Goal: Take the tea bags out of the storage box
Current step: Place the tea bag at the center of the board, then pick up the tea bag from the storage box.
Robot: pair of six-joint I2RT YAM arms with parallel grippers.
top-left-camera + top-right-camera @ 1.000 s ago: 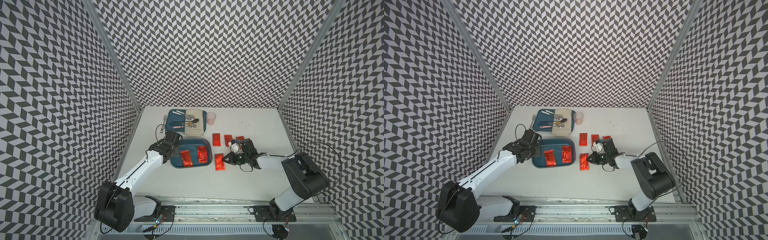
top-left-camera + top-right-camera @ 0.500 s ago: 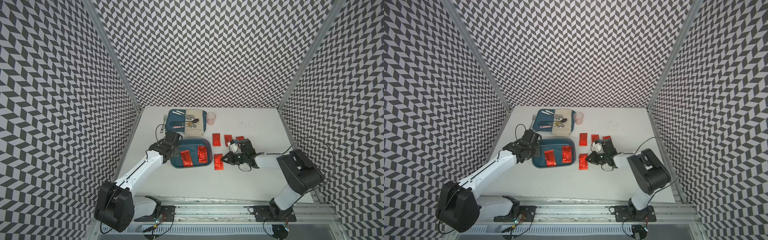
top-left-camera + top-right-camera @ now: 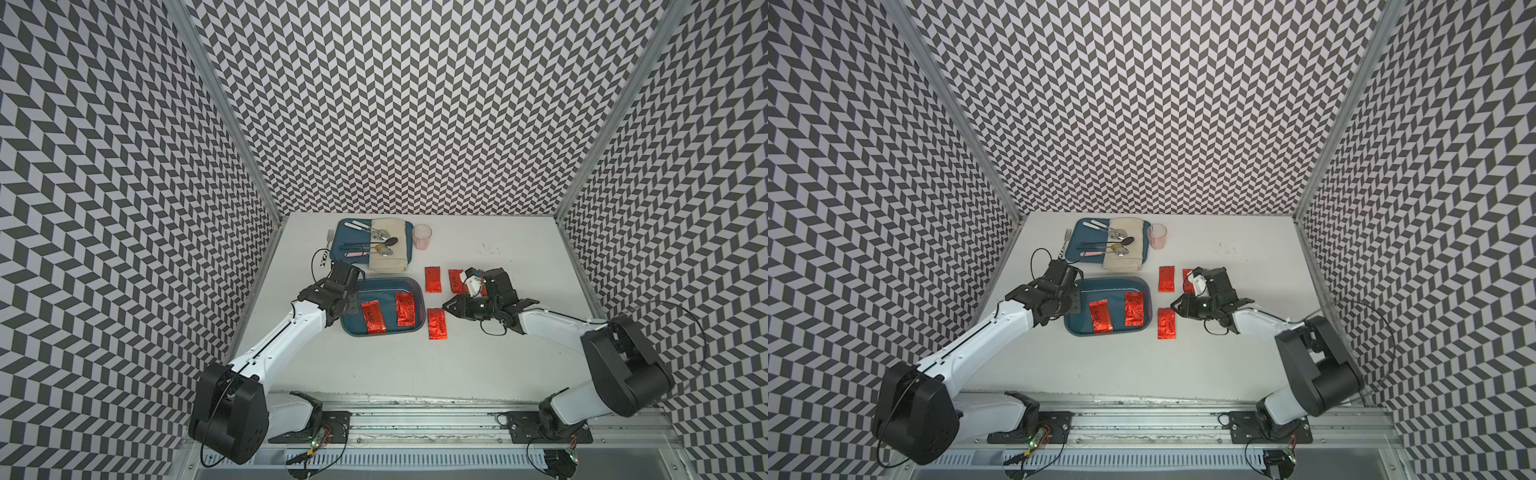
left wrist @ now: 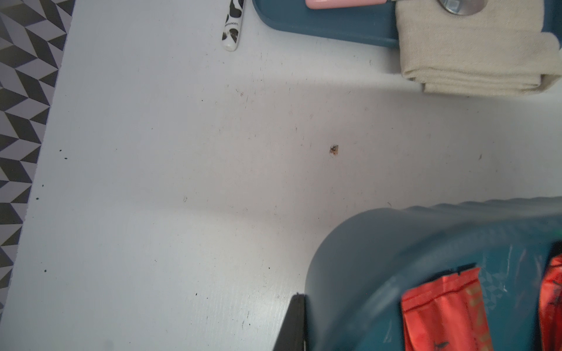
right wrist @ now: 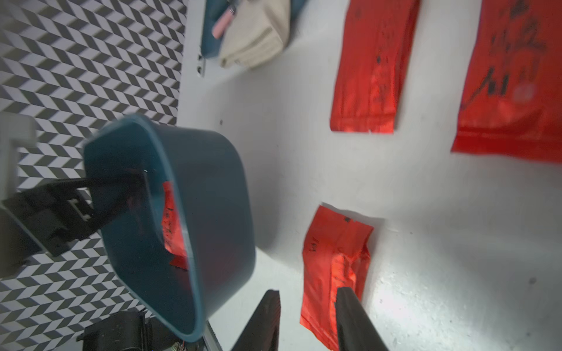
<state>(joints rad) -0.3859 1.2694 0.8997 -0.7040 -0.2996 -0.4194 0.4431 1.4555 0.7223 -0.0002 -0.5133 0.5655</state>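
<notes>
Where they lie, tea bags (image 3: pixel 438 324) gleam red.

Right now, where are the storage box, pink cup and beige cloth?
storage box (image 3: pixel 384 292), in a top view, bare floor
pink cup (image 3: pixel 422 241), in a top view, wall
beige cloth (image 3: pixel 388 262), in a top view, near end

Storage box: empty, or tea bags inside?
Not empty. Two tea bags lie flat on the floor of the storage box; the others in view lie outside it on the table.
</notes>
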